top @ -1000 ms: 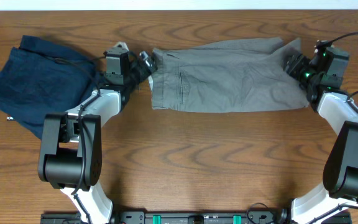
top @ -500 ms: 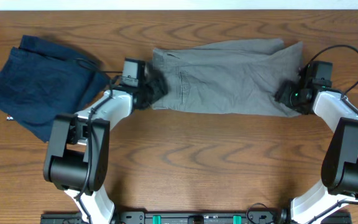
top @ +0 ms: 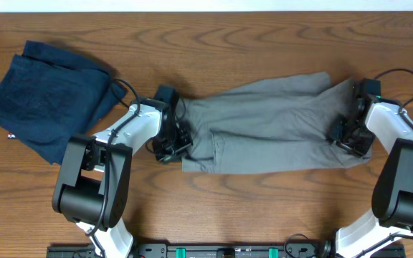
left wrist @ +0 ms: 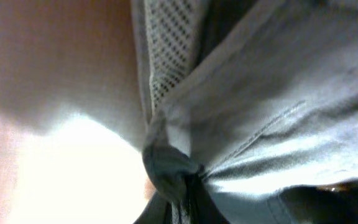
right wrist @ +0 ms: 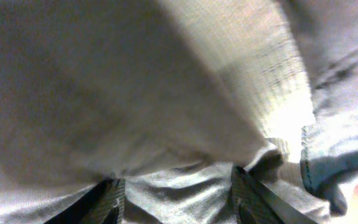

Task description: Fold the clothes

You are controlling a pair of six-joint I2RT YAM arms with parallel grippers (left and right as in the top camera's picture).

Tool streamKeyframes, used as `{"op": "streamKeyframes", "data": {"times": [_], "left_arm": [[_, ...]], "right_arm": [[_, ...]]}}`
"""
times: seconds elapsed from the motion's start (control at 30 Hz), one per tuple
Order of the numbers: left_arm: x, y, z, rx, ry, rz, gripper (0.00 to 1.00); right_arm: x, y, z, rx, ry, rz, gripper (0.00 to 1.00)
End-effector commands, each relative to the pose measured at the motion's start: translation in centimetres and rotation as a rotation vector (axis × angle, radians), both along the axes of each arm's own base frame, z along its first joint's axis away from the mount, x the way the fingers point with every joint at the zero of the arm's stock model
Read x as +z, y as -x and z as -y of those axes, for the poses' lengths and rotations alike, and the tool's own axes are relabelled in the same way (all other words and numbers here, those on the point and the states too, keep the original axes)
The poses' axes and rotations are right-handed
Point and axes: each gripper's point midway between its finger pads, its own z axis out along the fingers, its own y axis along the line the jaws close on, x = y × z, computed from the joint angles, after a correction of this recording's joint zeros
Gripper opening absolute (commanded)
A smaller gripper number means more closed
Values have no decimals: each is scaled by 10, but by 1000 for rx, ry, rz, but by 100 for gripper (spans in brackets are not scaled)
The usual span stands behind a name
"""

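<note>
Clothes (top: 271,122): one grey woven garment, shorts-like, laid lengthwise across the table (top: 264,215) and spanning the whole gap between the two grippers. Far edge slanted, near edge almost straight; body flat with shallow creases running end to end, which read as tension drawn from both ends.

Left gripper (top: 172,149): set at the garment's left end, fingertips turned inward toward the cloth. The left wrist view showed a tight knot of cloth (left wrist: 166,168) gathered just ahead of the camera, folds fanning out from it; judged to be clamped on that corner. Mesh lining (left wrist: 173,50) showed just beyond the knot and a stitched seam (left wrist: 272,124) ran off to one side, so the grip sat at an opening or hem, a firm place to hold.

Right gripper (top: 341,137): set on the garment's right end, a little cloth lying past it on the outer side. In the right wrist view two dark fingers (right wrist: 107,199) stood apart with cloth filling the space between and draping over the tips. Whether they were pinching could not be told.

Purpose, as judged: opposite ends held so that the piece stayed spread and smooth, ready for a fold across its length.

Navy garment (top: 45,89): folded, lying well outside the left gripper, apart from the grey cloth; not part of this handling.

Risk: an uneven pull could slip a corner free or skew the edges.
</note>
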Motion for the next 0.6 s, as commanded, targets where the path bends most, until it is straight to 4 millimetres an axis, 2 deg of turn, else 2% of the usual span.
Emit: {"op": "streamKeyframes", "data": {"times": [0.0,0.07,0.17,0.2,0.33,0.37,0.4,0.43,0.5,0.57], "left_arm": [[-4,13,-9,-82,-16,-14,17],[0,9,-10,-79,-10,7,37],[9,0,-12,-61,1,57,50],[13,-3,-13,-54,5,71,51],[29,-15,-21,-20,6,144,55],[32,-20,-24,-4,-6,170,69],[33,-25,-26,6,-16,190,84],[34,-30,-26,13,-15,209,92],[34,-38,-24,17,-7,243,99],[32,-40,-22,42,-7,239,99]], "right_arm": [[-11,19,17,-55,45,-60,57],[-9,8,8,14,-12,-13,58],[9,-19,-13,118,-114,122,61],[19,-29,-20,155,-145,177,61],[78,-68,-48,309,-235,431,62],[95,-75,-56,341,-246,491,63],[106,-78,-62,361,-253,529,65],[114,-79,-68,379,-261,556,65],[126,-79,-82,422,-269,587,66],[130,-76,-97,461,-282,582,66]]}}
